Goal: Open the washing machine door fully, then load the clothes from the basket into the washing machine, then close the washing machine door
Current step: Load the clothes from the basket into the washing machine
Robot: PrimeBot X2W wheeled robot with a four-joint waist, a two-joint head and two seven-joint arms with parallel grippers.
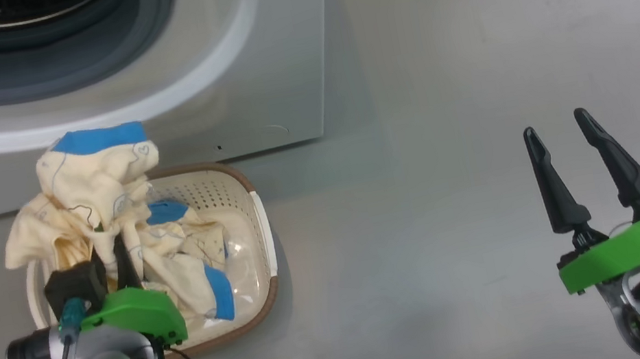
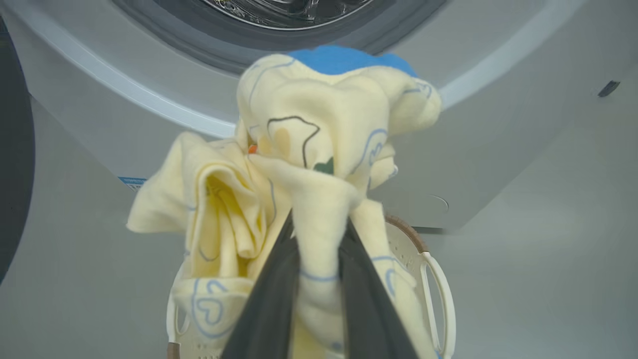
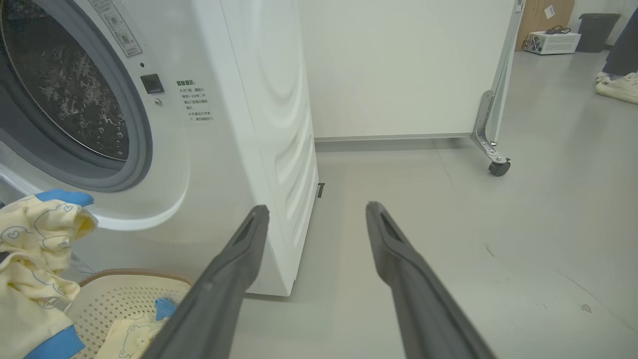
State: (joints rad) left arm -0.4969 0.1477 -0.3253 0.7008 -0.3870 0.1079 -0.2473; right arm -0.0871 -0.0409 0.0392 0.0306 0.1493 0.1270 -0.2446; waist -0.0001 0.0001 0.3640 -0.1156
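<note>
1. Just above the basket (image 1: 259, 216), in front of the washing machine (image 1: 245, 54), your left gripper (image 2: 319, 239) has its jaws pinching a bunch of the clothes (image 1: 95, 173). It is cream-yellow fabric with a blue band on top, and its lower folds trail down into the basket.
2. More clothes lie in the basket, which sits on the floor near the washer's front, below the uncovered drum mouth (image 3: 65, 99).
3. Raise the bunch further before moving forward. The hanging tail looks likely to catch the brown rim or the grey gasket.
4. Carry it well inside the drum before letting go, so nothing drapes over the lip.
5. Your right gripper (image 1: 555, 123) hangs over bare floor well to the right, jaws spread and empty. Leave it there.
</note>
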